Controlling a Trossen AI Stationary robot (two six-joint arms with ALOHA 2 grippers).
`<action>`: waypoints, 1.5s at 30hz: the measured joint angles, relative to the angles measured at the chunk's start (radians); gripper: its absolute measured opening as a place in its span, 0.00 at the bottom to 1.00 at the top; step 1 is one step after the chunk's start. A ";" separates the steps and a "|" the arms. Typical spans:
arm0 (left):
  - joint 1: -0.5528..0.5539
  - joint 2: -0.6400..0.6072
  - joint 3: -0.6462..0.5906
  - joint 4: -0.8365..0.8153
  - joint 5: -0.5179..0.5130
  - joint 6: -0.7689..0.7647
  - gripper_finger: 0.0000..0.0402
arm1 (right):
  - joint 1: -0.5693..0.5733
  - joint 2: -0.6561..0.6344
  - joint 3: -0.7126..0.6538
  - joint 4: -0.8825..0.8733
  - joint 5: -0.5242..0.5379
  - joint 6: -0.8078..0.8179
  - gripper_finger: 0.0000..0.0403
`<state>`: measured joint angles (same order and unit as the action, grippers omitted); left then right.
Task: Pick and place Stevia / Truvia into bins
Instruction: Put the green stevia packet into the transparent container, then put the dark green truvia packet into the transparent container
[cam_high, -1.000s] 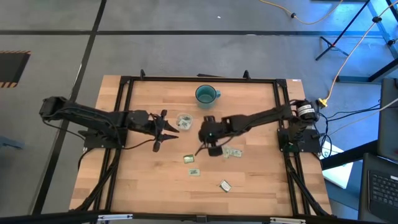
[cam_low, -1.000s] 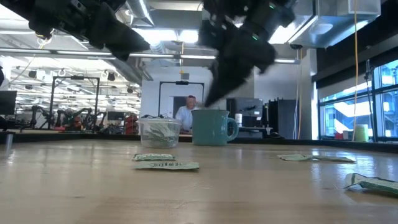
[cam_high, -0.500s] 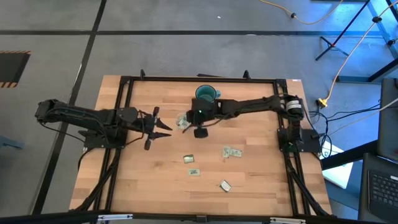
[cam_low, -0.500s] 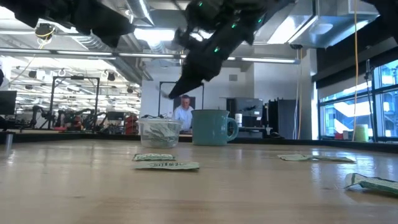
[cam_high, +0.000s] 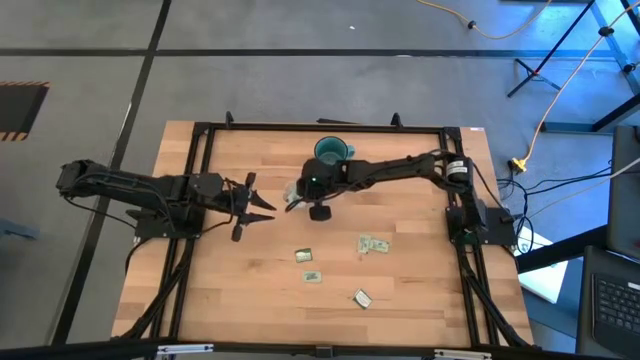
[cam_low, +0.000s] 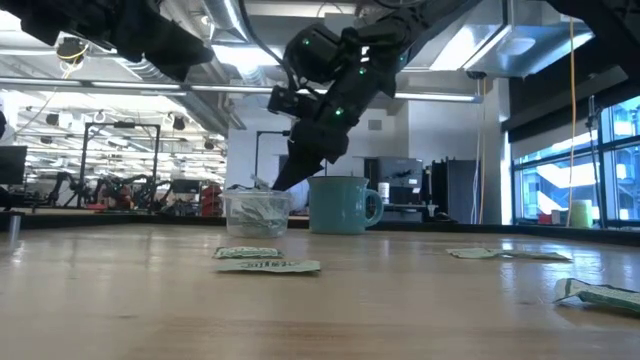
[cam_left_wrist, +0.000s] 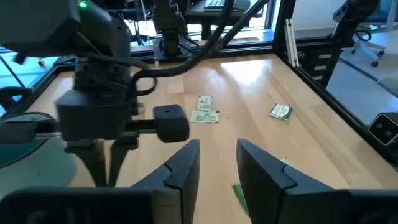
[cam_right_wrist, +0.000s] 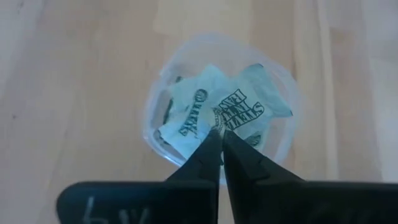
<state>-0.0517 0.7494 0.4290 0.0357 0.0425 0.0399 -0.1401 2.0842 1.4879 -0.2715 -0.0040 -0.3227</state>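
**A:** From this side of the table, what's closest?

**B:** A sweetener packet (cam_low: 600, 295) lying at the near edge, off to one side. A bit farther in, two more packets (cam_low: 265, 260) lie almost touching, and another flat packet (cam_low: 505, 254) sits across from them. From overhead I count four loose spots on the wood, including that near one (cam_high: 362, 297) and a pair by the middle (cam_high: 374, 244).

**A:** And the arms?

**B:** The left gripper (cam_high: 262, 205) hangs over the table left of the tub, well apart from it, fingers spread with nothing between them. Its own camera shows the two dark fingers (cam_left_wrist: 180, 171) with a clear gap.

**A:** The right one?

**B:** The right gripper (cam_right_wrist: 220, 134) is right over the clear tub (cam_low: 256, 213), tips pointing down into its mouth. Its fingers are pressed together, pinching the edge of a pale green packet (cam_right_wrist: 245, 107) that lies on top of the other packets in the tub (cam_right_wrist: 189, 118).

**A:** Anything behind that?

**B:** The teal mug (cam_low: 343, 204) stands just beside the tub, farther back. Beyond the table, a person (cam_low: 297, 183) sits in the room.
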 joint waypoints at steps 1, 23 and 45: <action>0.000 0.000 0.000 0.000 -0.006 0.000 0.25 | 0.002 0.000 0.000 0.000 0.000 0.000 0.04; -0.026 0.040 0.000 -0.002 -0.017 0.053 0.25 | 0.050 -0.275 -0.083 -0.142 0.048 0.140 0.36; -0.287 0.822 0.276 0.100 -0.180 0.054 0.25 | 0.159 -0.783 -0.724 0.137 0.249 0.480 0.36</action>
<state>-0.3389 1.5719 0.7051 0.1355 -0.1371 0.0936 0.0193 1.3010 0.7643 -0.1344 0.2447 0.1571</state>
